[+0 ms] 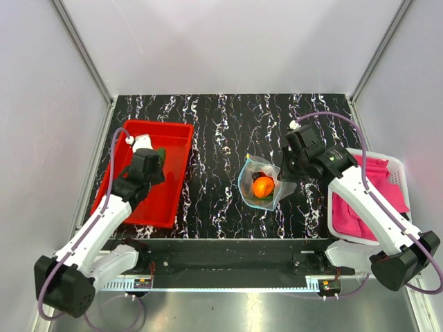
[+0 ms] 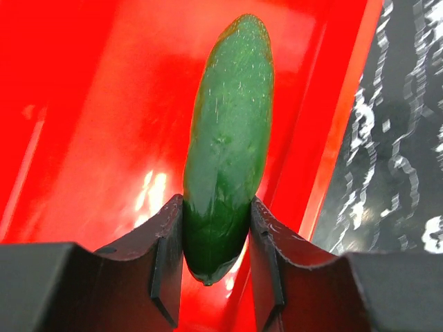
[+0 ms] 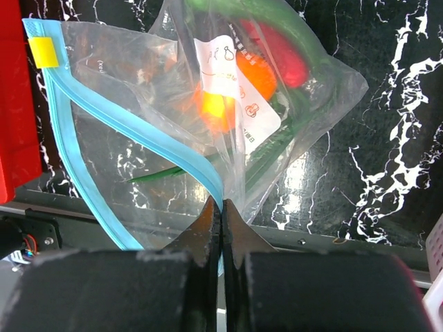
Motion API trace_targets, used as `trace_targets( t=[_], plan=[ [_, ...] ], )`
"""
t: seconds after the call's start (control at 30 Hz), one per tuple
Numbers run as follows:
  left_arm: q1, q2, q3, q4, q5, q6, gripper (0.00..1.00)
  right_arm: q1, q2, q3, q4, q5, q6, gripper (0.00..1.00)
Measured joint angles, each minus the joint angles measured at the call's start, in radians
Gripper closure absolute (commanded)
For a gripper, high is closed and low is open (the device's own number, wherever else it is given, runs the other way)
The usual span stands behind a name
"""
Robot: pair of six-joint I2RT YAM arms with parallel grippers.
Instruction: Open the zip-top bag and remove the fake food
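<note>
Left wrist view has the left gripper (image 2: 216, 232) clamped on the butt end of the dark green cucumber (image 2: 227, 138), held over the floor of the red tray (image 2: 83, 111) at the left of the table (image 1: 214, 131); whether it touches that floor I cannot tell. Right wrist view shows the right gripper (image 3: 221, 218), jaws pressed together, pinching the zip-top bag (image 3: 131, 166) by its edge right at the blue zip strip (image 3: 104, 117). The bag sits mid-table, its mouth apparently open, with the orange fruit (image 3: 252, 76), the red chili (image 3: 284, 52) and something long and green (the onion, probably) inside. So removing the fake food looks part done: one piece out, the rest to go. Next, I judge, the left jaws must part to leave the cucumber in the tray, then travel right to the bag mouth while the right gripper steadies it.
</note>
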Motion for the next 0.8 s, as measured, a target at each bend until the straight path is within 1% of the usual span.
trace_targets(
  t=[0.13,0.27,0.37,0.43,0.53,0.6,0.67,0.7,0.73,0.8],
  plan=[
    [0.134,0.05,-0.05,0.178,0.192,0.028,1.0,0.0,-0.011,0.0,0.0,-0.004,0.012,1.0],
    [0.168,0.172,-0.087,0.333,0.342,0.038,1.0,0.0,-0.022,0.0,0.001,-0.009,0.032,1.0],
    [0.173,0.244,-0.113,0.407,0.411,0.032,1.0,0.0,-0.023,0.0,0.001,-0.022,0.043,1.0],
    [0.174,0.294,-0.117,0.44,0.432,0.02,0.96,-0.001,-0.025,0.0,0.002,-0.026,0.053,1.0],
    [0.177,0.336,-0.116,0.444,0.433,0.001,0.53,-0.001,-0.029,0.0,0.002,-0.033,0.063,1.0],
    [0.177,0.337,-0.116,0.443,0.43,-0.007,0.31,-0.001,-0.033,0.0,0.002,-0.034,0.068,1.0],
    [0.177,0.334,-0.116,0.429,0.422,-0.016,0.26,-0.001,-0.037,0.0,0.002,-0.041,0.069,1.0],
    [0.179,0.329,-0.116,0.41,0.412,-0.028,0.2,-0.001,-0.037,0.0,0.002,-0.043,0.069,1.0],
    [0.179,0.325,-0.116,0.398,0.406,-0.032,0.16,-0.001,-0.037,0.0,0.002,-0.049,0.069,1.0],
    [0.181,0.303,-0.116,0.362,0.396,-0.048,0.18,-0.001,-0.037,0.0,0.002,-0.055,0.068,1.0]
  ],
)
